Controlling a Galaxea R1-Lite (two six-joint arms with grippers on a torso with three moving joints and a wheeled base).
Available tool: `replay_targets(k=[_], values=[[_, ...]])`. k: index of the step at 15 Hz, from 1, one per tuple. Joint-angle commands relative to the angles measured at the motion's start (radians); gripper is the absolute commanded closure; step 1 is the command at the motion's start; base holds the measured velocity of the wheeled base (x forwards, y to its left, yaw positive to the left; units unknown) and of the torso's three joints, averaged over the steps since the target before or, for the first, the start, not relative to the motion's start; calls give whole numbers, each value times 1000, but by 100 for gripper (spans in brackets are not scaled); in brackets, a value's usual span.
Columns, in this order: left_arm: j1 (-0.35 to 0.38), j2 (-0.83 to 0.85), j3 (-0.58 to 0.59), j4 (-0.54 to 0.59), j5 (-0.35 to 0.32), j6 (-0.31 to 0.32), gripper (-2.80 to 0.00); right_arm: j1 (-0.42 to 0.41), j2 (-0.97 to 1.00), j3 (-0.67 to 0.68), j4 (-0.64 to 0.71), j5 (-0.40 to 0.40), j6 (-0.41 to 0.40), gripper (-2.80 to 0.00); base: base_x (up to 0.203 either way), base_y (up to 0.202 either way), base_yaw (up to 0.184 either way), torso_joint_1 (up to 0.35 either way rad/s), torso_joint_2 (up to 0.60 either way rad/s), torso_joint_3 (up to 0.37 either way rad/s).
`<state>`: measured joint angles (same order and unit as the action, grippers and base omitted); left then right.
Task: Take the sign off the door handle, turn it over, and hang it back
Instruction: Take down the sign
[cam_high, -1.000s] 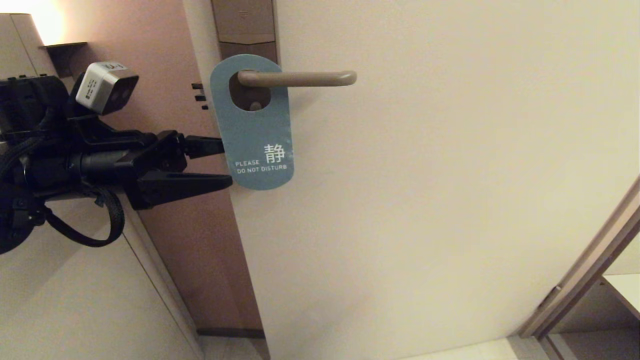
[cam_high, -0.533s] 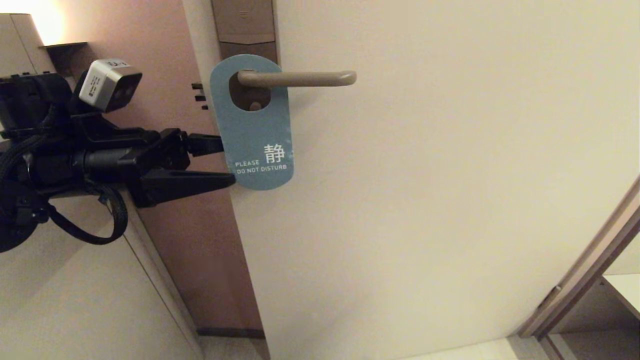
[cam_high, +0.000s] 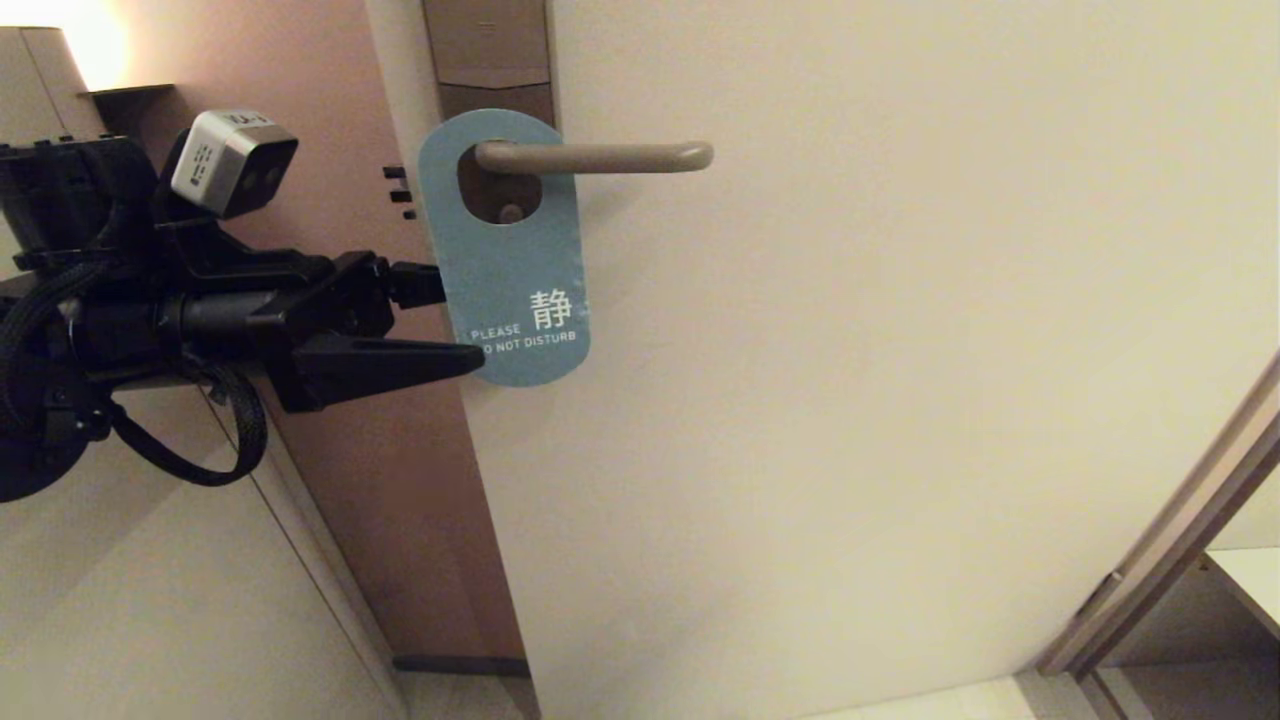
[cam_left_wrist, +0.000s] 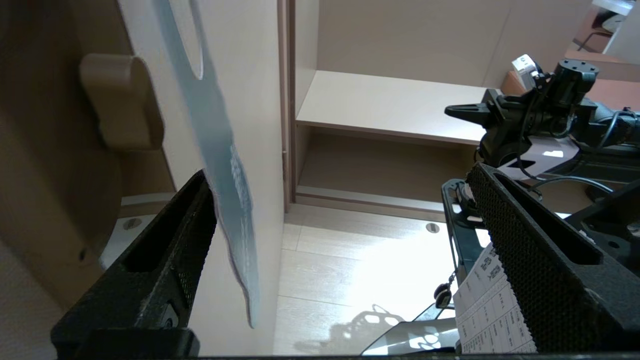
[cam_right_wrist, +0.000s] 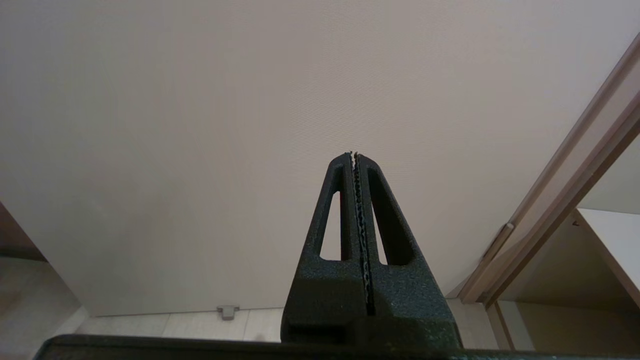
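While the sign (cam_high: 510, 250) hangs by its oval hole on the handle (cam_high: 595, 156), blue "PLEASE DO NOT DISTURB" face outward, nothing of the task is done yet: it has not been lifted off, turned over or hung back. By my reading the step in hand is the first grasp. The left gripper (cam_high: 455, 325) reaches in level from the door's edge side with its jaws spread wide and nothing held; the sign's lower part lies just ahead of it, one finger passing behind the card's near edge and the other crossing in front of its lower corner. Closing on the card, sliding it along and off the handle's rounded end, flipping it to the white face and rehanging it all remain. From the head camera the printed face, the hole over the handle and the lock plate (cam_high: 490, 45) above are plain, but not how the card sits between the jaws. The left wrist camera supplies that: the sign (cam_left_wrist: 220, 165) is seen edge-on between the two fingers, touching or nearly touching one finger and well apart from the other. It also shows the right arm parked off to the side. The right wrist camera shows the right gripper (cam_right_wrist: 356, 156), pressed fully closed on nothing, facing the bare door (cam_right_wrist: 200, 125).
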<state>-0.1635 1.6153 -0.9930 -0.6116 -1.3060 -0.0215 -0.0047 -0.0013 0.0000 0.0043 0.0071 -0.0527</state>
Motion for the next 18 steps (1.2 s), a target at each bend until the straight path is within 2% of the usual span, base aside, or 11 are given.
replay_targets(k=[1,7,10,18], values=[[-8,1,-1,-4,-6,0,-280,0,1,0,0,1,-1,0,0,0,0,0,0,0],[-14,27,-16,-9,24,7,-280,0,1,0,0,1,0,0,0,0,0,0,0,0],[-14,43,-16,-50,63,5,-280,0,1,0,0,1,0,0,0,0,0,0,0,0],[-65,72,-50,-73,67,2,-280,0,1,0,0,1,-1,0,0,0,0,0,0,0]])
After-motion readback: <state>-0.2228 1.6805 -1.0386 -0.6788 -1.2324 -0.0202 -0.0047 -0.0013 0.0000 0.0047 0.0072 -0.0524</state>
